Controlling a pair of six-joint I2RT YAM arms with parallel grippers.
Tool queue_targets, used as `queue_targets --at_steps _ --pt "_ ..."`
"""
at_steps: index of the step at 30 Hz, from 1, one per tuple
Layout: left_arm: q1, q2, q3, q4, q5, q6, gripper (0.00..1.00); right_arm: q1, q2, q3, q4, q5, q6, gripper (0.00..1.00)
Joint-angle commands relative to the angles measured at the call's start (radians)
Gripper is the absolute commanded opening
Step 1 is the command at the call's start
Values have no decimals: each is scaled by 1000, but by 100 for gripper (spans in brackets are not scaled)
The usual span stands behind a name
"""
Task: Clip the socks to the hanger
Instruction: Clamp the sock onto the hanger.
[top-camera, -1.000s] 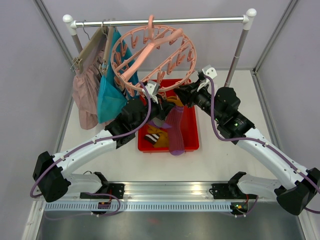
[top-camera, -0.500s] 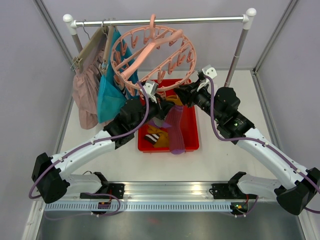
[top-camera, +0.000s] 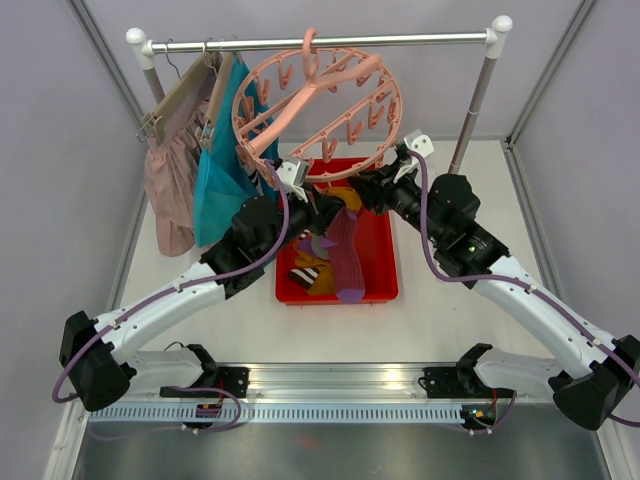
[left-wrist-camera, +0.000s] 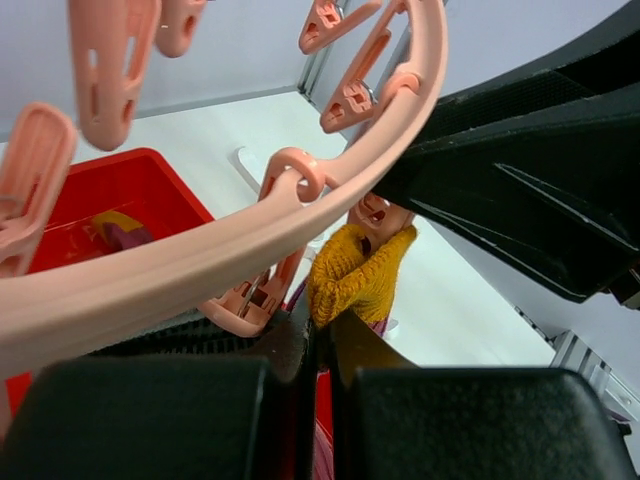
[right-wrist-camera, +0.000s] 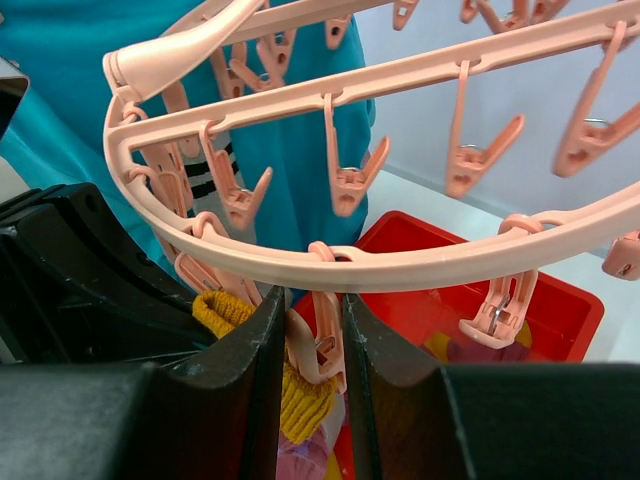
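Note:
The salmon-pink ring hanger (top-camera: 320, 110) hangs tilted from the rail, over the red tray. My left gripper (top-camera: 322, 212) is shut on the mustard-yellow cuff (left-wrist-camera: 360, 275) of a purple sock (top-camera: 345, 260) and holds it up under the ring's near rim, the sock dangling over the tray. My right gripper (top-camera: 366, 190) is shut on one dangling clip (right-wrist-camera: 325, 340) of the hanger (right-wrist-camera: 400, 265), squeezing it between both fingers. The yellow cuff (right-wrist-camera: 300, 400) lies right at that clip's lower end. A black-and-white striped sock (top-camera: 310, 272) lies in the tray.
The red tray (top-camera: 385, 270) sits mid-table with more socks in it. A teal garment (top-camera: 225, 170) and a pale pink garment (top-camera: 170, 190) hang at the left of the metal rail (top-camera: 320, 42). The rail's right post (top-camera: 475, 100) stands behind my right arm.
The ring has swung up and to the right. My left gripper has lifted the sock's cuff higher, closer to the clip held by my right gripper.

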Motion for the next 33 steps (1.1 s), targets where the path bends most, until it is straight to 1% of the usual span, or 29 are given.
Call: queue_targets --at_steps 1,3,4,6,7,10,13,18,19,26,29,33 --pt "-1 -9 52 49 -48 -27 2 3 -3 44 -10 5 7 10" --pt "-1 -11 57 15 -82 -33 2 3 -6 51 -19 -1 24 21" --pt "-1 -14 61 3 -94 -35 2 4 -11 55 -24 -2 31 32" --pt "-1 -25 61 -28 -131 -38 2 4 -17 57 -30 -7 54 43" --pt "-1 -29 61 -40 -146 -39 2 4 -25 58 -33 -5 63 51" --pt "-1 -54 66 -86 -209 -35 2 4 -40 60 -52 -27 97 63" --pt "-1 -80 78 -132 -280 -18 2 4 -63 54 -62 -44 120 68" --pt "-1 -124 118 -212 -360 22 2 4 -105 20 -101 -30 142 72" --pt "-1 -130 123 -243 -386 30 2 4 -117 14 -110 -27 145 72" --pt "1 -163 161 -315 -495 99 2 4 -152 -55 -147 13 145 73" --pt "1 -164 173 -338 -544 123 2 4 -149 -93 -162 28 146 72" --pt "4 -156 184 -364 -616 146 2 3 -126 -141 -165 37 152 68"
